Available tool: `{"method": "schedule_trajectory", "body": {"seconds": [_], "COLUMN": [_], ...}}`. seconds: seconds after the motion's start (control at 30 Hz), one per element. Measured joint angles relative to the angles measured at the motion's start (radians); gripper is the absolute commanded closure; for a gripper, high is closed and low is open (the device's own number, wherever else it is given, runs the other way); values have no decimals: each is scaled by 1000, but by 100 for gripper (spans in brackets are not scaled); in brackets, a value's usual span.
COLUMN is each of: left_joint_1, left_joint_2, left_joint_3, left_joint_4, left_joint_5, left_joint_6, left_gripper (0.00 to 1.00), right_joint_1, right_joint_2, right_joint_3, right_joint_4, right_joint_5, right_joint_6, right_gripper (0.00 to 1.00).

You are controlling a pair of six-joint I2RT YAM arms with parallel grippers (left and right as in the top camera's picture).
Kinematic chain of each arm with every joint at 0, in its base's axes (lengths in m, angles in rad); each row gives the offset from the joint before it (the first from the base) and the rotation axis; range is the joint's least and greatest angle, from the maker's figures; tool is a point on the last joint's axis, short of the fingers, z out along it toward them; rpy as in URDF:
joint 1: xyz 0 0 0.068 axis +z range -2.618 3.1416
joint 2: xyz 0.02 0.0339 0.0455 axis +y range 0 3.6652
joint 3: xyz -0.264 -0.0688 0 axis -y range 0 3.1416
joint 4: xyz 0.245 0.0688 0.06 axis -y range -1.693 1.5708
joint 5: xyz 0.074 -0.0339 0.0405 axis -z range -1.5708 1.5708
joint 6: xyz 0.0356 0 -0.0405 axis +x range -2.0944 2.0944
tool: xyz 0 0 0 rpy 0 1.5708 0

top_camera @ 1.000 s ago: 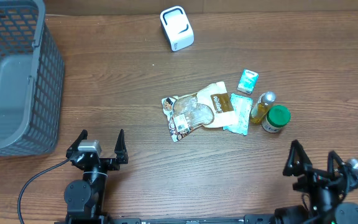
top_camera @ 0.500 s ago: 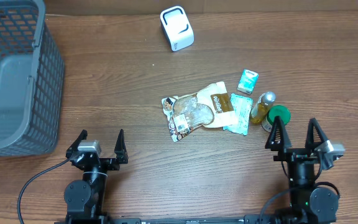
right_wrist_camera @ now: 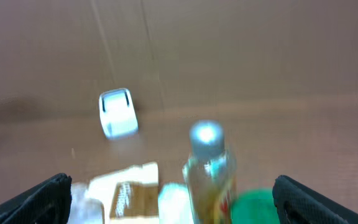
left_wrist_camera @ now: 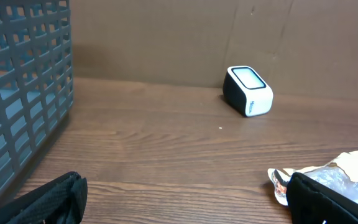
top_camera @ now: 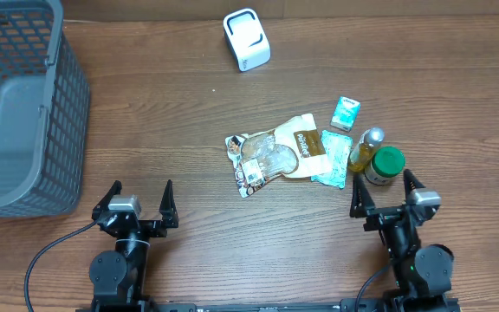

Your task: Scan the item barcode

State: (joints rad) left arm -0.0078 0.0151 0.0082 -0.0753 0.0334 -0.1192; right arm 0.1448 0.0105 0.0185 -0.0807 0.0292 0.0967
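Note:
Several items lie in a cluster right of the table's centre: a brown-and-white snack bag (top_camera: 297, 147), a clear packet (top_camera: 254, 165), a teal packet (top_camera: 332, 159), a small teal box (top_camera: 346, 113), a silver-capped bottle (top_camera: 364, 149) and a green-lidded jar (top_camera: 386, 163). The white barcode scanner (top_camera: 247, 39) stands at the far middle. My right gripper (top_camera: 381, 184) is open just in front of the jar and bottle. Its blurred wrist view shows the bottle (right_wrist_camera: 210, 168) and the green lid (right_wrist_camera: 257, 208) between its spread fingers. My left gripper (top_camera: 142, 192) is open at the near left, holding nothing.
A grey mesh basket (top_camera: 24, 113) fills the far left corner; its wall (left_wrist_camera: 17, 93) rises left of my left gripper. In the left wrist view the scanner (left_wrist_camera: 248, 91) sits far ahead, and the snack bag's edge (left_wrist_camera: 328, 171) shows at the right.
My right arm has swung from the near right corner leftward and forward, up to the jar and bottle. The left arm and the items have not moved.

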Motion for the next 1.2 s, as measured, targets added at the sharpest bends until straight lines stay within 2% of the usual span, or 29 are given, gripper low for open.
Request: {"method": "schedule_trajectory", "body": {"seconds": [1.2], "left_joint_1": [0], "left_joint_2": [0], "left_joint_3": [0], "left_joint_4": [0], "left_joint_5": [0], "left_joint_6": [0], "left_gripper": [1], "right_joint_1": [0], "right_joint_2": [0], "right_joint_3": [0], "right_joint_4": [-8], "right_joint_5": [0], "right_joint_6": [-20], "right_gripper": [0]}}
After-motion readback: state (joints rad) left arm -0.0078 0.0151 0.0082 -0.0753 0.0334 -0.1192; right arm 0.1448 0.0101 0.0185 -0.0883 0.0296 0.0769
